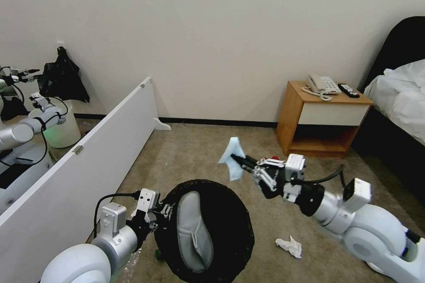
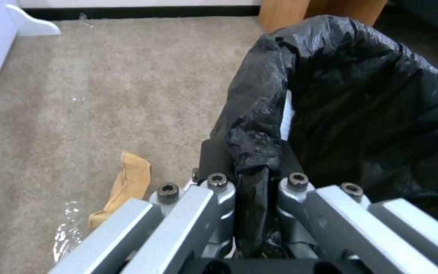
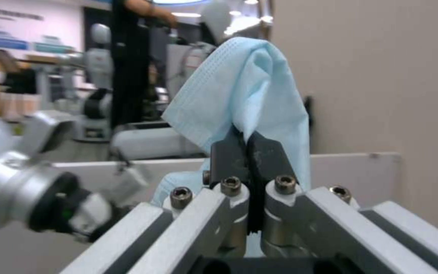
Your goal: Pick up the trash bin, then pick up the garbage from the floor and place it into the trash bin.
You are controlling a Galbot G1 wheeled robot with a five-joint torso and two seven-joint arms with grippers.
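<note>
The left tool (image 1: pixel 164 213) is clamped on the rim of the trash bin (image 1: pixel 230 239), its fingers (image 2: pixel 218 160) pinching the crinkly black bag (image 2: pixel 371 114) folded over that rim. The bin sits low in front of the robot, tilted so that its mouth faces the head camera, and a grey-white slipper (image 1: pixel 194 230) lies inside it.

The right tool (image 1: pixel 242 163) is closed tight on a pale blue cloth (image 1: pixel 232 158) (pleated like a face mask in the right wrist view), which it holds in the air just above and beyond the bin's far rim. The cloth (image 3: pixel 244 99) stands up from between the 2 black fingertips (image 3: pixel 267 156) and drapes down on both sides.

On the floor (image 1: pixel 195 154), a crumpled white tissue (image 1: pixel 289 246) lies to the right of the bin, below the right arm. A brown paper bag (image 2: pixel 125 186) lies on the carpet just beside the left tool, with a scrap of clear plastic (image 2: pixel 67 232) near it.

A white panel (image 1: pixel 84 172) stands on the left, and a wooden nightstand (image 1: pixel 318 119) with a telephone (image 1: pixel 322 84) stands against the wall next to the bed (image 1: pixel 398 97).
</note>
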